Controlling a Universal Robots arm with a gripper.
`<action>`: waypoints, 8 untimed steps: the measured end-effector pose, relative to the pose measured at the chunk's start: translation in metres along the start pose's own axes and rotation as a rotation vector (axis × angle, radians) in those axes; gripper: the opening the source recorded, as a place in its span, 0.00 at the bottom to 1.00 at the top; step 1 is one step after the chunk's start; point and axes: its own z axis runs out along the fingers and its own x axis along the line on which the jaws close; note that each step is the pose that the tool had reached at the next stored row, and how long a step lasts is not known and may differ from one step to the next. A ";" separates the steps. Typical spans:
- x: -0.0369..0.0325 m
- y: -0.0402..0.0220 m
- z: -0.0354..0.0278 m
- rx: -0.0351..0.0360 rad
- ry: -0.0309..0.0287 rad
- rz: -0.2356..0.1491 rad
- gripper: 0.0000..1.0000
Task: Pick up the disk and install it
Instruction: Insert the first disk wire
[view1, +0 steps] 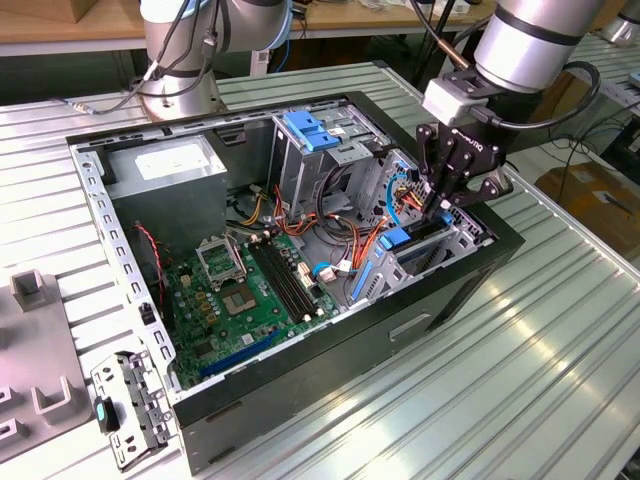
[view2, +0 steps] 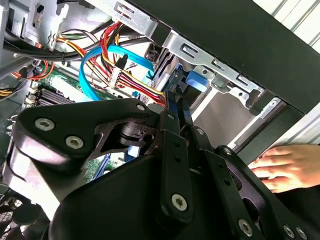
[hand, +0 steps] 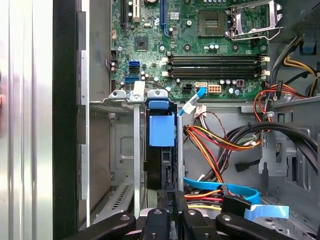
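While the gripper grips it, the disk sits edgewise in the computer case.

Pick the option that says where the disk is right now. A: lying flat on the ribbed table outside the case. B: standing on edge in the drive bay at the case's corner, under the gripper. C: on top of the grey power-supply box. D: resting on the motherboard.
B: the disk stands on edge between the bay's metal rails, and the gripper is right above that bay in the computer case.

Silver arm, black gripper, black cable, silver screws
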 end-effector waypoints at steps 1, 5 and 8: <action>-0.0001 0.0000 0.0003 0.0000 0.0001 0.000 0.16; -0.0001 -0.0001 0.0022 0.0000 -0.0001 0.000 0.16; -0.0002 -0.0001 0.0047 0.0000 -0.0001 0.000 0.16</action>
